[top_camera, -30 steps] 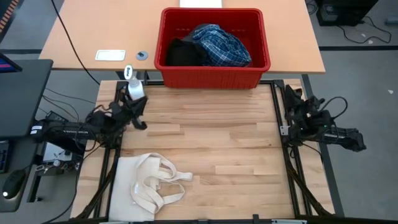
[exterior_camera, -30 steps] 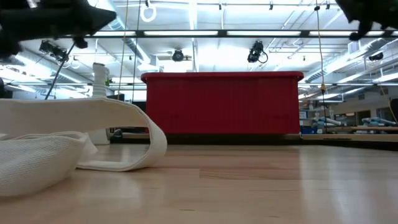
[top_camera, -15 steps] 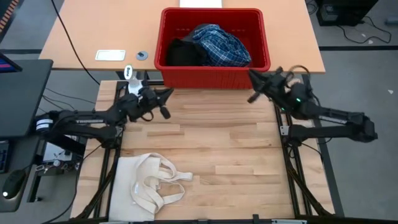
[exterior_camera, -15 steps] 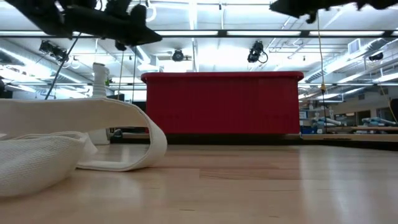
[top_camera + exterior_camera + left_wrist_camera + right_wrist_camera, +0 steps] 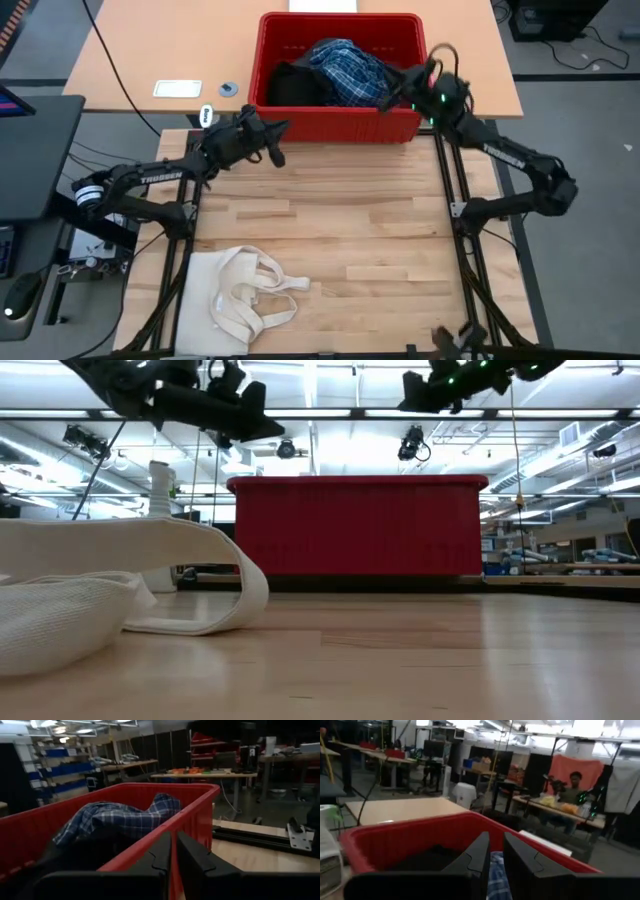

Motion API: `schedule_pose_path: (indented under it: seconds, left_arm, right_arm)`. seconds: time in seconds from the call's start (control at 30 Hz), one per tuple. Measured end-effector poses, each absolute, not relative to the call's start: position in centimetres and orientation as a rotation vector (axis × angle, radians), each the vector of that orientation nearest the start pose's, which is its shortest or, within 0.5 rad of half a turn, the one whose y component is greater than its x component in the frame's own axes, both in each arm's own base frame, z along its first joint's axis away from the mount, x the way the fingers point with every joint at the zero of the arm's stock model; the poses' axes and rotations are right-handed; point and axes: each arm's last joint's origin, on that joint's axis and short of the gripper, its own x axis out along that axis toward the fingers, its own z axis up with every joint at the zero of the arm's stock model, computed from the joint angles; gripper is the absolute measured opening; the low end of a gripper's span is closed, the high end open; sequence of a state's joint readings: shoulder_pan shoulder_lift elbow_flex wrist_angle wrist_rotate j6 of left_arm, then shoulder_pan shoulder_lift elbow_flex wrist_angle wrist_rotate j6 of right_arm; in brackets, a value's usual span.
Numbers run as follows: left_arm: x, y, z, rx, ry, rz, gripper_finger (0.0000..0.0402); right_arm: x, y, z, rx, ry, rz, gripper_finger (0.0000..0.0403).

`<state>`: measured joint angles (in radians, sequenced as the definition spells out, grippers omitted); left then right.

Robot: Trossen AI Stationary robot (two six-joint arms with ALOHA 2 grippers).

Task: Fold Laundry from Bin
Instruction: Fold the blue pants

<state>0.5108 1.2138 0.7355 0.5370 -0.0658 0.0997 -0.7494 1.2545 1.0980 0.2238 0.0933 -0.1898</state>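
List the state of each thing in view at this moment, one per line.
bin: upright, holding laundry.
plaid shirt: crumpled, on top in the bin.
black piece: bunched beside the shirt, in the bin.
tote bag: lying flat, handles loose.
left gripper: shut, empty, near the bin's front corner.
right gripper: part open, empty, over the bin.

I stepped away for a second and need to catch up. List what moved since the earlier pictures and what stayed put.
Both arms swung up from the table's sides toward the red bin. The left pincer now hangs by the bin's front left corner; the right pincer has reached over the bin's right rim, near the plaid shirt. The left is shut, the right part open, and both hold nothing. The laundry, the bin and the tote bag have not shifted.
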Motion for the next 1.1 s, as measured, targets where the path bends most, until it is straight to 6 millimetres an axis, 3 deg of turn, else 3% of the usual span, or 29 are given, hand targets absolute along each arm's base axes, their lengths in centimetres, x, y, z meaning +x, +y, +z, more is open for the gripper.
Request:
schedule_pose_path:
  seconds: [0.23, 0.4, 0.57, 0.87, 1.1]
  left_arm:
    - [24.4, 15.1, 31.1, 0.11, -0.029, 0.585, 0.0034]
    - [24.2, 16.1, 30.9, 0.096, -0.002, 0.636, 0.0034]
    - [24.1, 16.2, 30.1, 0.109, 0.092, 0.638, 0.0034]
    - [24.5, 15.4, 30.6, 0.22, 0.084, 0.657, 0.0034]
    - [24.9, 14.8, 30.4, 0.229, 0.095, 0.633, 0.0034]
  right_arm:
    - [22.8, -24.3, 38.4, -0.091, 0.255, -0.729, 0.0064]
    - [25.8, -27.3, 37.0, -0.174, 0.474, -0.761, 0.0084]
    - [28.3, -29.9, 35.9, -0.26, 0.588, -0.785, 0.0145]
    - [31.8, -32.9, 35.1, -0.197, 0.634, -0.74, 0.0275]
    - [33.6, -34.7, 33.6, -0.103, 0.703, -0.698, 0.0306]
